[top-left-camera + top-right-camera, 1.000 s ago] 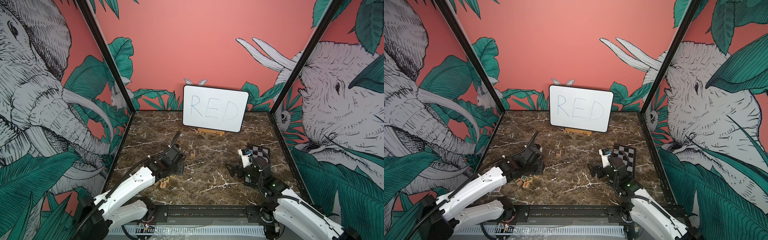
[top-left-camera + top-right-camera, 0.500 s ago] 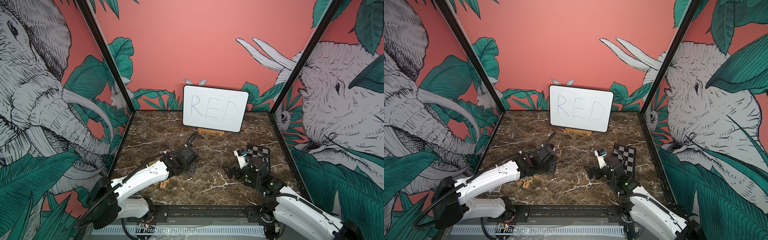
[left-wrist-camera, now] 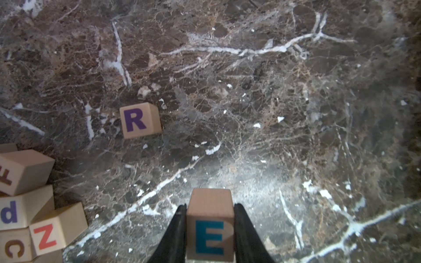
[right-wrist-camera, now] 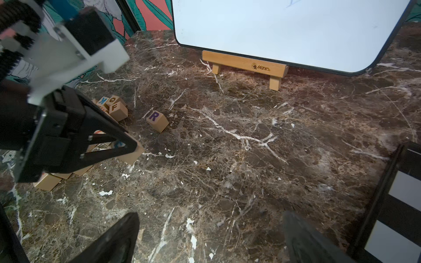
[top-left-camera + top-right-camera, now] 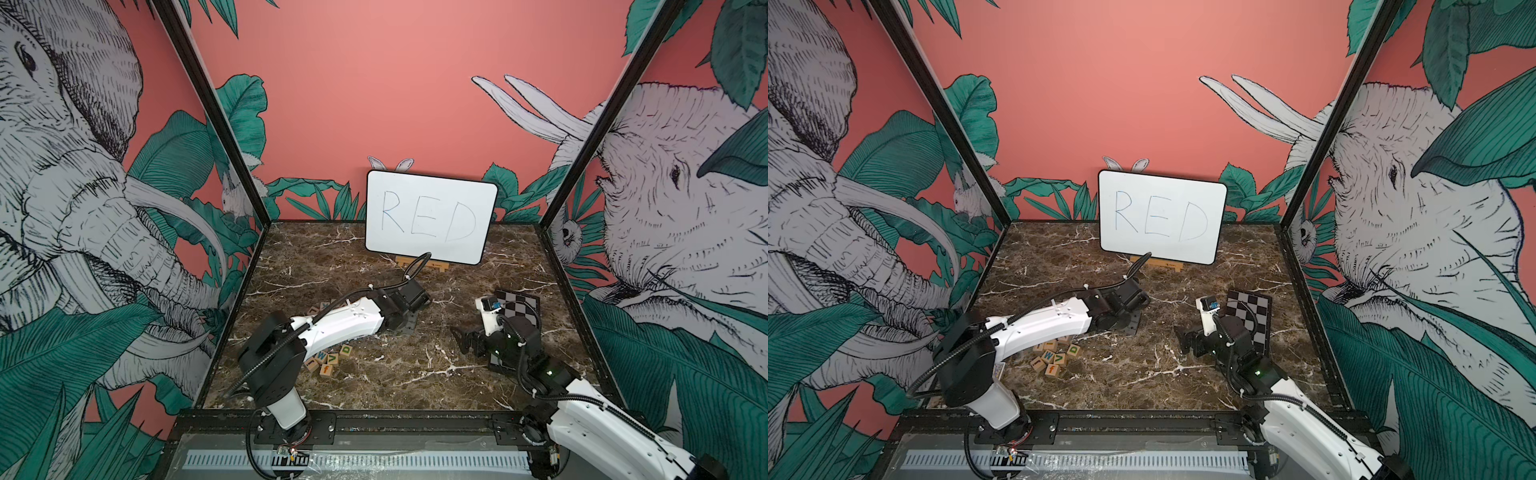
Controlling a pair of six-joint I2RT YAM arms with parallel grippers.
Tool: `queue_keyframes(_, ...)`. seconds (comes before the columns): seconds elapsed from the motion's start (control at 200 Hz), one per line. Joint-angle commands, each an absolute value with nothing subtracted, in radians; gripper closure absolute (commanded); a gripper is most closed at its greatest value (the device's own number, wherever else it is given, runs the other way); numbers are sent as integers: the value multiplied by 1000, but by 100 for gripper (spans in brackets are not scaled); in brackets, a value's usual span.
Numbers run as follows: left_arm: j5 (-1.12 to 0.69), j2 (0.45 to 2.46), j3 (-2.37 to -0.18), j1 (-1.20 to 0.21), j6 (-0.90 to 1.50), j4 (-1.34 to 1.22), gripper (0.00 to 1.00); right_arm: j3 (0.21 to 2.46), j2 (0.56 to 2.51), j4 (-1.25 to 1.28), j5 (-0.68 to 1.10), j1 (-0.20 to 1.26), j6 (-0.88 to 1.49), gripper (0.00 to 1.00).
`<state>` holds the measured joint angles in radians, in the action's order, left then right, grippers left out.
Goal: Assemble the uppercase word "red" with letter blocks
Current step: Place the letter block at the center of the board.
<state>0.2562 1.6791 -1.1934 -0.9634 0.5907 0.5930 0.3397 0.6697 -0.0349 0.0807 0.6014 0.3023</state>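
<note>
The left gripper (image 3: 209, 208) pinches the E block (image 3: 210, 236), a pale wooden cube with a blue-green capital facing the wrist camera. Its two black fingers (image 3: 177, 227) press on opposite sides of the cube over the brown marble tabletop (image 3: 296, 113); whether the cube touches the marble cannot be told. The R block (image 3: 139, 119), its purple letter up, sits alone on the marble, well apart from the held cube and clear of the heap of spare letter blocks (image 3: 27, 200). In a top view, the left arm (image 5: 345, 322) stretches from the lower left toward the centre of the frame and hides its own gripper. The heap (image 5: 326, 361) lies just below the white forearm, left of centre, and the D block (image 5: 345, 350) with its green capital sits at the heap's right edge. So the three letters of the word are apart from one another: one gripped, one alone, one in the heap. The right gripper (image 4: 210, 216) hangs over bare marble with its fingers spread wide and nothing between them. In both top views it sits right of centre, near the black-and-white chequered board (image 5: 519, 305). A whiteboard (image 5: 430, 216) with RED written by hand stands on a small wooden stand (image 4: 246, 65) at mid-frame, against the back wall.
</note>
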Motion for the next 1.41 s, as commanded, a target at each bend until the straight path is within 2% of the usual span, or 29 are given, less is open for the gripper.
queue_keyframes(0.0,344,1722,-1258,-967,578,614,78,347,652,-29,48,606,295,2)
queue_keyframes(0.3,435,1845,-1329,-962,585,583,78,346,643,-33,44,606,298,2)
queue_keyframes(0.82,385,1901,-1309,-896,593,527,77,346,650,-27,45,607,298,2)
queue_keyframes(1.4,412,1947,-1324,-882,602,513,77,345,664,-20,51,606,299,2)
